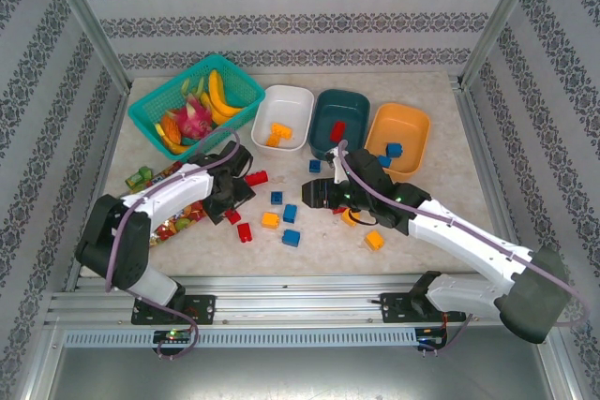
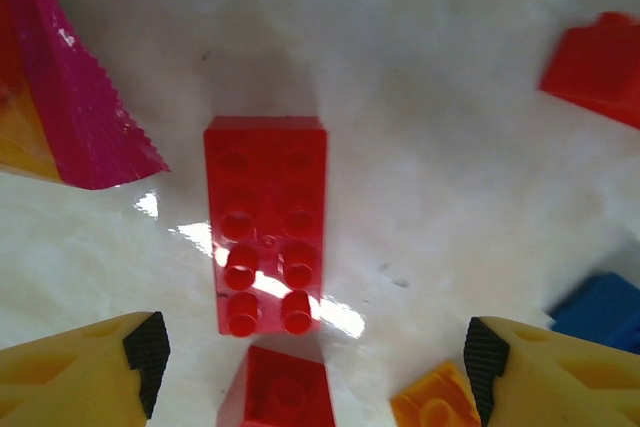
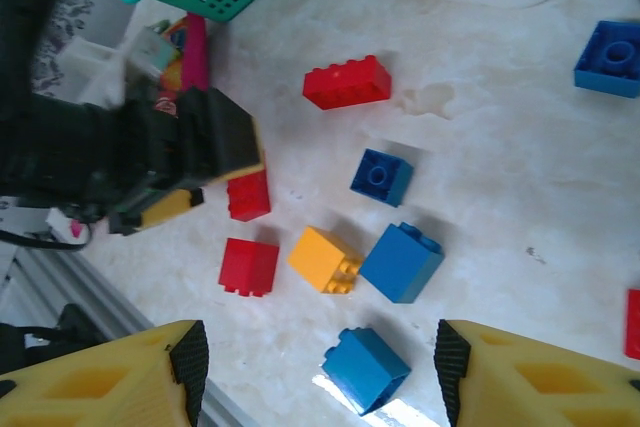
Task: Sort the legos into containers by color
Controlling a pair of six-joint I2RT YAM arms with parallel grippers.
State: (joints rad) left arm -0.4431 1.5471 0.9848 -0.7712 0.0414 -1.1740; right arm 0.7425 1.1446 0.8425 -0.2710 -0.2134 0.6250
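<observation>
top view. table (image 1: 441, 222) with three tubs in a row at the far side, beside a basket (image 1: 159, 96) of toy fruit. white tub (image 1: 291, 105) with orange bricks (image 1: 277, 133) inside; teal tub (image 1: 349, 108) with one red brick (image 1: 337, 131); orange tub (image 1: 403, 124) with blue bricks (image 1: 394, 149). loose bricks (image 1: 292, 238) scattered mid-table, red, blue and orange mixed. left gripper (image 1: 230, 199) low beside the packets (image 1: 173, 222), just short of a long red brick (image 1: 256, 177). right gripper (image 1: 314, 192) raised in front of the teal tub.

left wrist view. jaws well apart, clamped on nothing. long red brick flat on the table, studs up, ahead of the fingertips, touching neither. second red brick (image 2: 280, 392) between the fingers (image 2: 148, 357), clear of both pads. orange brick (image 2: 435, 407) near the right-hand finger. magenta packet corner at the left edge.

right wrist view. jaws apart, holding nothing. blue brick (image 3: 365, 367) on the table between the fingers (image 3: 188, 362), touching neither. beyond it, a larger blue brick (image 3: 402, 261), an orange one (image 3: 325, 259) and a red one (image 3: 249, 266) close together. left gripper at the left, over a small red brick (image 3: 247, 194).
</observation>
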